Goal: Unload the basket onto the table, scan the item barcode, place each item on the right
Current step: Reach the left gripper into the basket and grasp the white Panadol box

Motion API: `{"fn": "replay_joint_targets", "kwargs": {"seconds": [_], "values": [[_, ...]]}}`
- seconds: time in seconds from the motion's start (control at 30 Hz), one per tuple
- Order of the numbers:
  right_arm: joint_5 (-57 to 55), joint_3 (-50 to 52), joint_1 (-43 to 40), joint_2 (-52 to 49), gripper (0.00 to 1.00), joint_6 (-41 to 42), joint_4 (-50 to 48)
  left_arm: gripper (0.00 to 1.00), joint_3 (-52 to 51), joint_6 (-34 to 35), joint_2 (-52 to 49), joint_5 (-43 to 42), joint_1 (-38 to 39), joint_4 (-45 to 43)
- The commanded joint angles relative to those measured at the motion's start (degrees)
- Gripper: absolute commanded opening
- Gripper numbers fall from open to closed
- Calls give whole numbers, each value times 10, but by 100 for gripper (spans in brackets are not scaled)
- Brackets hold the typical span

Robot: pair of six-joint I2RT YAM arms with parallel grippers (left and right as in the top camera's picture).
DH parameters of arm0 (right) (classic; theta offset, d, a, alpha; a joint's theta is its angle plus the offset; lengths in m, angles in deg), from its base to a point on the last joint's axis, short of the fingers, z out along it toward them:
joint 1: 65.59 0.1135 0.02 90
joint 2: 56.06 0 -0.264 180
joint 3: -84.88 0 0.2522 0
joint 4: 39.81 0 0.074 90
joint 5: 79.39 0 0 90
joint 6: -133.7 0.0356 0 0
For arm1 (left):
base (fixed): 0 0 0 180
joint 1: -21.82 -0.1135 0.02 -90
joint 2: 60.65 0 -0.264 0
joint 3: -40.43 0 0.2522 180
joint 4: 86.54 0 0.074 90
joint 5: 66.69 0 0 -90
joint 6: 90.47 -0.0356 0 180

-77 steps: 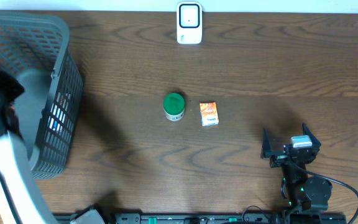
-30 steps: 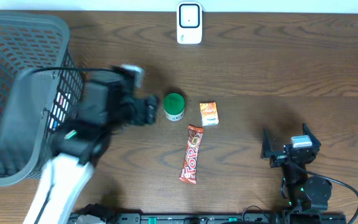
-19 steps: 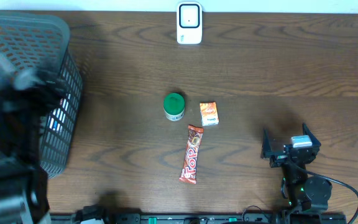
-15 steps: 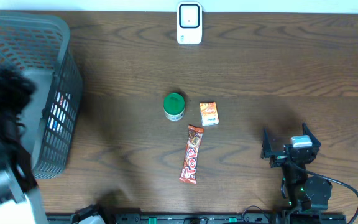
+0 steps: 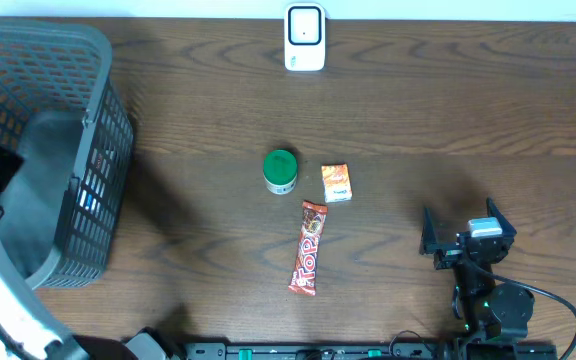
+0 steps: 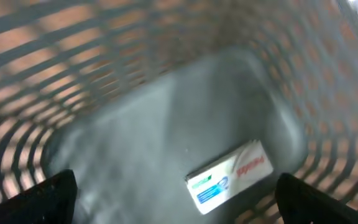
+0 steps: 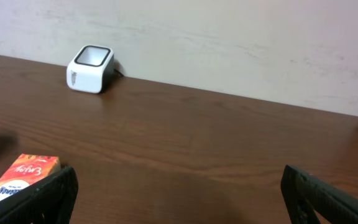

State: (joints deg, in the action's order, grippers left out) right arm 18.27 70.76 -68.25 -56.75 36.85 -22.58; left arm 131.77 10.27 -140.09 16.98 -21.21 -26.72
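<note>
So the candy bar (image 5: 309, 247) is lying flat on the counter (image 5: 468, 120), about the middle, a bit closer to the near edge. Its long axis runs pretty much near edge to far edge, with the far end tipped slightly toward the right edge. That far end sits just short of the orange box (image 5: 337, 183), not touching as far as I can tell. The green-lidded jar (image 5: 281, 171) stands just beside that box on its left. The scanner (image 5: 305, 38) is way up at the far edge, roughly in line with the bar but well apart from it.

My left jaws (image 6: 179, 202) are spread wide over the open basket (image 5: 98, 180) at the left edge, with nothing between them. A white box (image 6: 230, 176) lies on the basket floor below them. My right jaws (image 5: 465, 235) are spread wide too, empty, down by the near right corner and well apart from the bar.
</note>
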Motion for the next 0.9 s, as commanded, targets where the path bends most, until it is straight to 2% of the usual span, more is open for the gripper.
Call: {"fn": "replay_joint_targets", "kwargs": {"seconds": [0.0,0.1,0.2,0.53,0.63,0.87], "values": [[-3,1,5,3,99,6,2,96,2,-285,-29,-79,1,11],[-3,1,5,3,99,6,2,99,0,-348,-49,-89,1,19],[-3,1,5,3,99,6,2,100,0,-404,-76,-147,2,19],[-3,1,5,3,99,6,2,100,0,-480,-192,-153,54,15],[-3,1,5,3,99,6,2,100,0,-503,-223,-146,70,11],[-3,1,5,3,99,6,2,100,0,-513,-278,-60,98,5]]}}
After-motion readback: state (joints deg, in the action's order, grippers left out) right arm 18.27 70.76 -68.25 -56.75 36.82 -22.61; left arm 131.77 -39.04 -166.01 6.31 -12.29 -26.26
